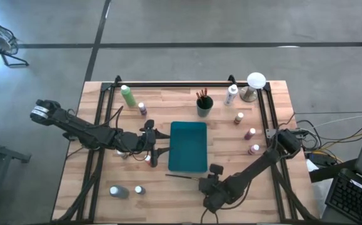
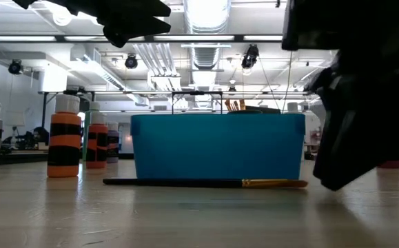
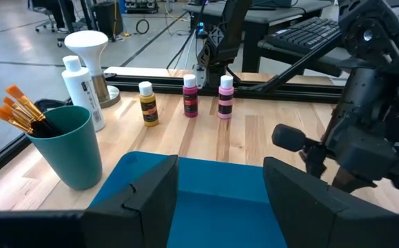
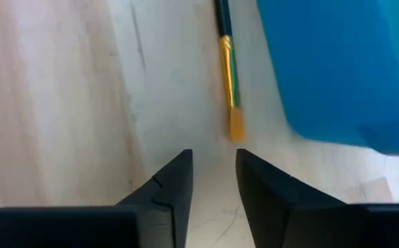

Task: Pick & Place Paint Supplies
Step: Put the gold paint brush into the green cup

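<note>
Now brush [image 4: 228, 65]: dark handle, gold ferrule, orange bristles, beside tray [image 4: 344, 69]; right pincer [image 4: 213, 180] slightly spread, empty.

From overhead I see both of my dark arms reaching in over the table. My left arm enters from the left edge and stretches rightward, nearly level, its elbow outside the table frame. Its wrist ends at the left gripper [image 1: 160, 145], pointing right, and my wrist camera shows the two blunt dark fingers [image 3: 151, 200] standing apart with a clear gap between them. My right arm comes from the right edge, folds down and back toward the near side, and ends at the right gripper [image 1: 204, 182], held low and angled toward the surface. Its fingers [image 4: 168, 186] are drawn close, a narrow slit left between them, nothing caught there.
</note>
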Motion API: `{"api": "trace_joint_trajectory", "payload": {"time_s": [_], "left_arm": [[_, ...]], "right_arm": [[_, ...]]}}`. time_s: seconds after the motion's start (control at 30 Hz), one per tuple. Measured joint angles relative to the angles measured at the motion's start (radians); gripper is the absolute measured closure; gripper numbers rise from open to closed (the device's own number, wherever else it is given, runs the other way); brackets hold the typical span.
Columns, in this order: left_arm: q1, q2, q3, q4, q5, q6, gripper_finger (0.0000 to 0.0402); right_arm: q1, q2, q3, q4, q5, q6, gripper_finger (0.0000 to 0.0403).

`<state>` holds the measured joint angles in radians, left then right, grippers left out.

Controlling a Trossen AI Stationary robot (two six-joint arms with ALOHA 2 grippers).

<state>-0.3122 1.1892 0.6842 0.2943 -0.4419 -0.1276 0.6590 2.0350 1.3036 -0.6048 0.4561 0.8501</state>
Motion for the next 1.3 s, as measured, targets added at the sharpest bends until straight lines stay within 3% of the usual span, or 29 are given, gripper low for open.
{"api": "trace_joint_trajectory", "payload": {"time_s": [0.23,0.5,0.73,0.97,1.3], "left_arm": [[0.000,0.000,0.000,0.000,0.000,-0.003,0.0183],[0.000,0.000,0.000,0.000,0.000,-0.003,0.0183],[0.000,0.000,0.000,0.000,0.006,-0.004,0.0183],[0.000,0.000,0.000,-0.001,0.007,-0.004,0.0183],[0.000,0.000,0.001,0.000,0.020,-0.030,0.0183]], "right_arm": [[-0.018,0.003,-0.001,0.010,0.015,-0.018,0.0254],[-0.043,0.019,-0.002,0.029,0.018,-0.034,0.0249],[-0.050,0.042,0.002,0.065,0.021,-0.041,0.0292],[-0.050,0.039,0.003,0.070,-0.037,-0.054,0.0384],[-0.038,-0.059,0.094,-0.083,-0.175,-0.149,0.0394]]}}
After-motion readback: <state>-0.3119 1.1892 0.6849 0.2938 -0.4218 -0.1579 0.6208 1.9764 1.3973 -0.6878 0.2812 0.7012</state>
